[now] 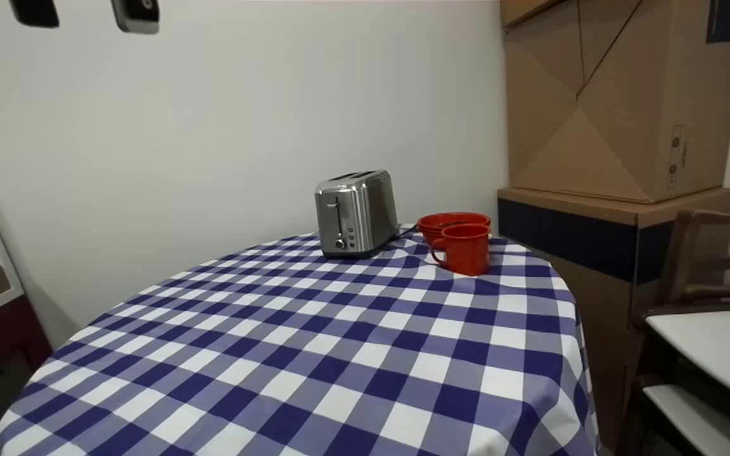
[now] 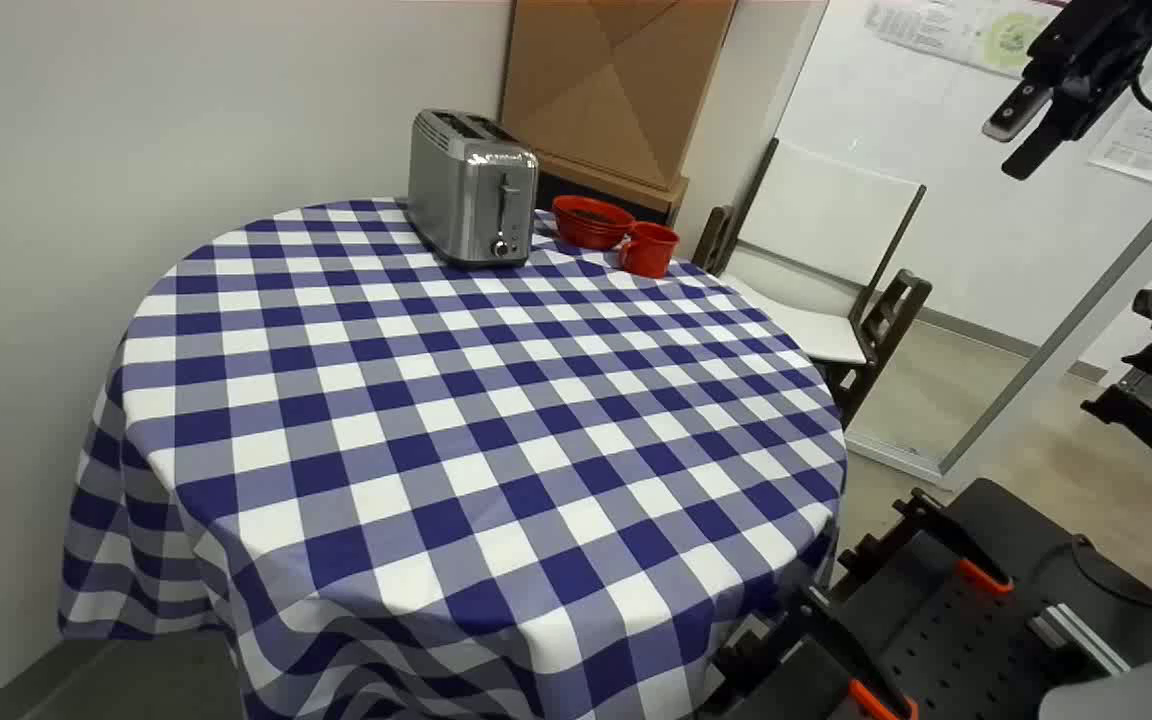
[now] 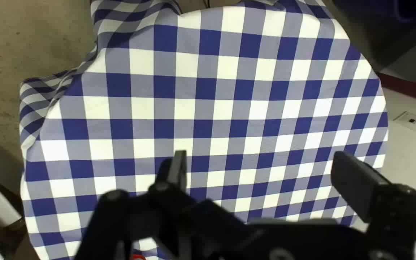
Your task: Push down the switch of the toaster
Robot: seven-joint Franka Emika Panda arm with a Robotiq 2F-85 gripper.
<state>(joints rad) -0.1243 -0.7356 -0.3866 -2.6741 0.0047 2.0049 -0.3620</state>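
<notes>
A silver toaster stands upright on the checkered table, and it shows in an exterior view with its slots on top. Its switch is a small lever on the narrow end face, at the upper part of its vertical slot; it also shows in an exterior view. A round knob sits below it. My gripper is open and empty, high above the table and well apart from the toaster. Its fingertips show at the top edge of an exterior view and at the upper right of an exterior view. The toaster is out of the wrist view.
A red mug and a stack of red bowls stand beside the toaster. A dark cord runs behind it. The round table has a blue-and-white cloth. A wall and cardboard boxes stand behind; chairs stand at the side.
</notes>
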